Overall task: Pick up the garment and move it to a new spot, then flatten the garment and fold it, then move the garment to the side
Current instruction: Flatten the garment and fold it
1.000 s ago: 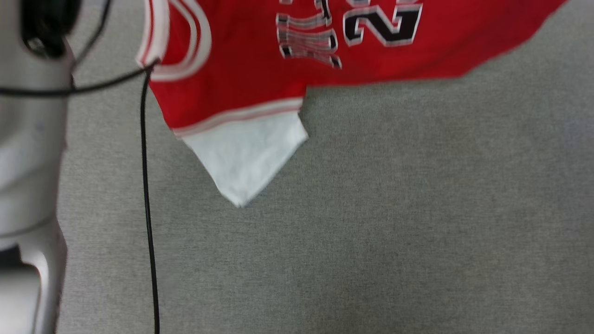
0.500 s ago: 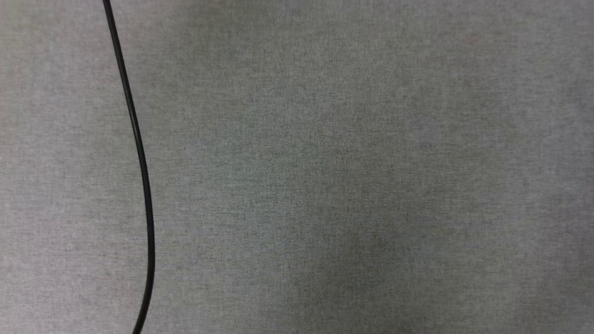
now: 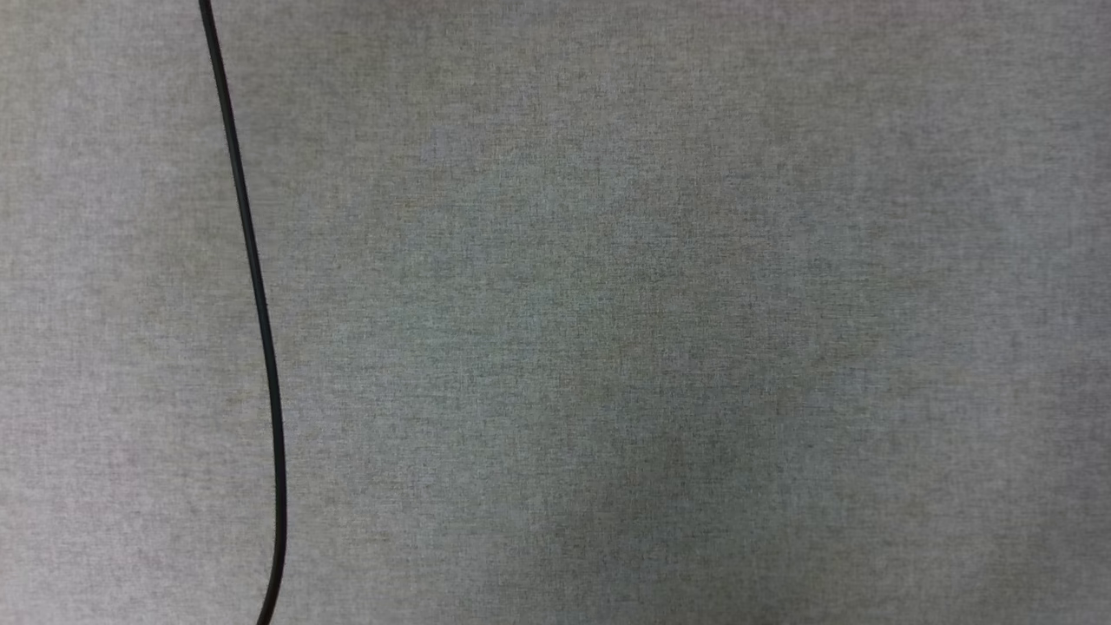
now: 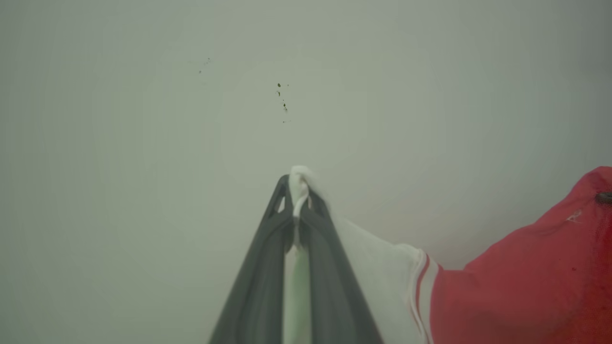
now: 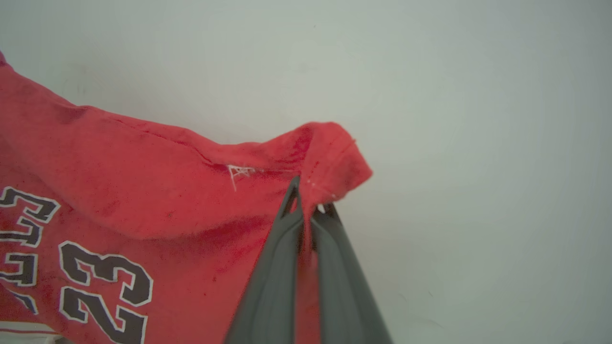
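Observation:
The garment [image 5: 143, 191] is a red jersey with black, white-outlined numbers and white sleeves. In the right wrist view my right gripper [image 5: 306, 200] is shut on a bunched red edge of it, and the cloth hangs away to the left. In the left wrist view my left gripper [image 4: 297, 191] is shut on the tip of a white sleeve [image 4: 373, 258]. The striped trim and red body of the garment [image 4: 526, 277] trail off to the right. A pale, plain surface lies behind both grippers.
The head view looks at grey woven cloth [image 3: 651, 330] with a thin black cable [image 3: 260, 330] running down its left side.
One second ago the head view showed the red garment and a pale arm at the top and left; now it shows grey cloth and the cable.

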### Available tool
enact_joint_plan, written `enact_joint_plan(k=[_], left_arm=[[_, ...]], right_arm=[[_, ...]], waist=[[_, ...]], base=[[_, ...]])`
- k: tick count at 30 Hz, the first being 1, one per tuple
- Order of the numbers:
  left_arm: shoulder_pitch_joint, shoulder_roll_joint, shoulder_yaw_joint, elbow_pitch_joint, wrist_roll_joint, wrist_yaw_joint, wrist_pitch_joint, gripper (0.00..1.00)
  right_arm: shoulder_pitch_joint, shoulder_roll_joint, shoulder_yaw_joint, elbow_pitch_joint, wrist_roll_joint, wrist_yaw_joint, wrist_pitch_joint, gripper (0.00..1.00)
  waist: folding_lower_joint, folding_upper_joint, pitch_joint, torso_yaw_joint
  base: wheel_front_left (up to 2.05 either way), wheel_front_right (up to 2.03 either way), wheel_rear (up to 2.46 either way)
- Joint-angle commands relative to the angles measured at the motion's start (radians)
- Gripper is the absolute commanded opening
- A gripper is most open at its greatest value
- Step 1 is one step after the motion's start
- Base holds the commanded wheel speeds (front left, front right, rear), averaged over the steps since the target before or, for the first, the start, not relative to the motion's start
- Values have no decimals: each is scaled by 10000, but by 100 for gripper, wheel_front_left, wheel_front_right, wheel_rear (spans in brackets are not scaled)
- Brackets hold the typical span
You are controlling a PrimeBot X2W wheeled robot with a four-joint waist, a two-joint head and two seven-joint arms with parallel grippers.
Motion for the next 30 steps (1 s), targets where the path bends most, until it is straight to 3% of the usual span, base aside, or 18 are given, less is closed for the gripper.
enact_joint_plan(k=[1,2,11,21,30], left_arm=[[510,137,83,7,-70,5,-61,0],[1646,108,227,-307,-283,2,-77,0],[5986,18,1192,-2182,-367,236,-65,0],[10790,-483,1554,-3671,-176,455,-67,0],[14390,-432,1511,-3878,-107,664,-67,0]], right_arm=[[356,133,131,129,226,-14,-213,0],[1045,223,566,294,591,-14,-474,0],[3538,213,1697,119,1563,-14,-1240,0],[7013,-764,2896,-1045,2529,-14,-1545,0],[9767,-1603,3329,-1949,3076,-14,-1530,0]], waist=[[-2,-1,-41,-21],[-2,-1,-123,-21],[-2,-1,-757,-18],[-2,-1,-2176,184],[-2,-1,-3659,86]], base=[[0,0,0],[0,0,0],[0,0,0],[0,0,0],[0,0,0]])
